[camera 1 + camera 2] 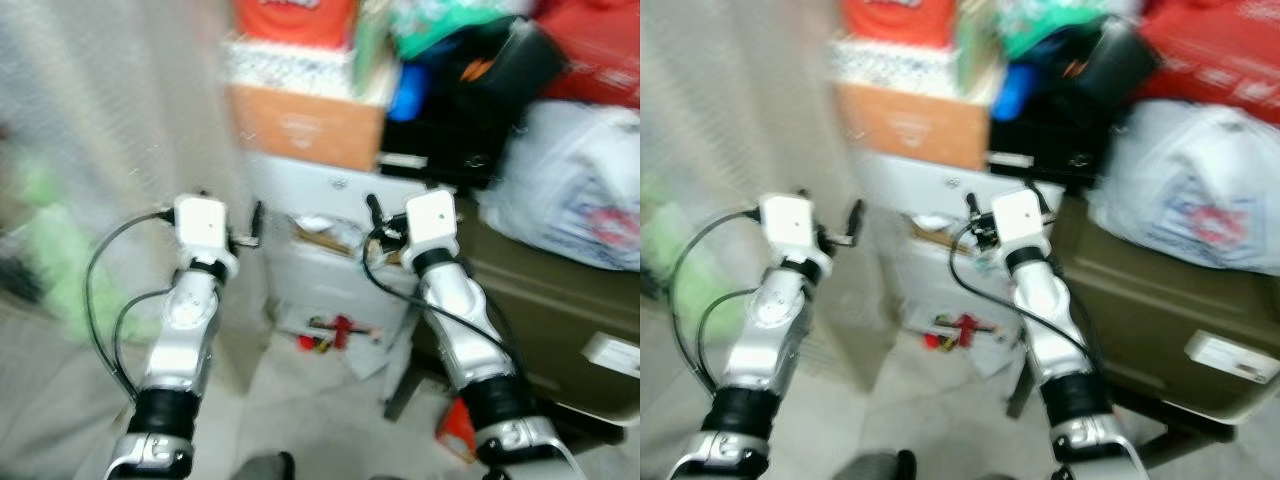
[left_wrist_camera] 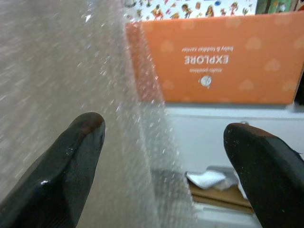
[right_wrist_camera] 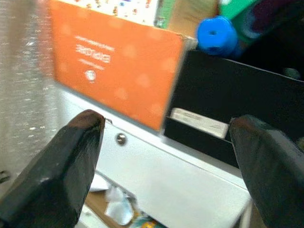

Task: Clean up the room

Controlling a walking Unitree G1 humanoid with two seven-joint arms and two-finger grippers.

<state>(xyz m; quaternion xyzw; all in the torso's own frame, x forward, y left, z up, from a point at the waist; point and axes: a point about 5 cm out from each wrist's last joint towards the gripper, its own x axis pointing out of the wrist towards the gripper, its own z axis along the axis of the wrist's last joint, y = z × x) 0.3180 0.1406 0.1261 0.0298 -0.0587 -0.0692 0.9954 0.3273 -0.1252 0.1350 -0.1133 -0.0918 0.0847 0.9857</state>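
Counted: one orange box [image 1: 308, 125], one white plastic bag [image 1: 575, 190], one blue cap [image 3: 216, 35], two grippers, left [image 2: 164, 142] and right [image 3: 166, 147].

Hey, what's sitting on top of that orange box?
On the orange box sits a white patterned box, and something red on that. The blur hides what either is, and what lies behind them.

floor [image 1: 300, 400]: pale, blurred | red toy [image 1: 335, 330] and white papers [image 1: 370, 355] lay at 12 o'clock, before white cabinet [image 1: 330, 260] | small red item [image 1: 455, 430] at 4 o'clock
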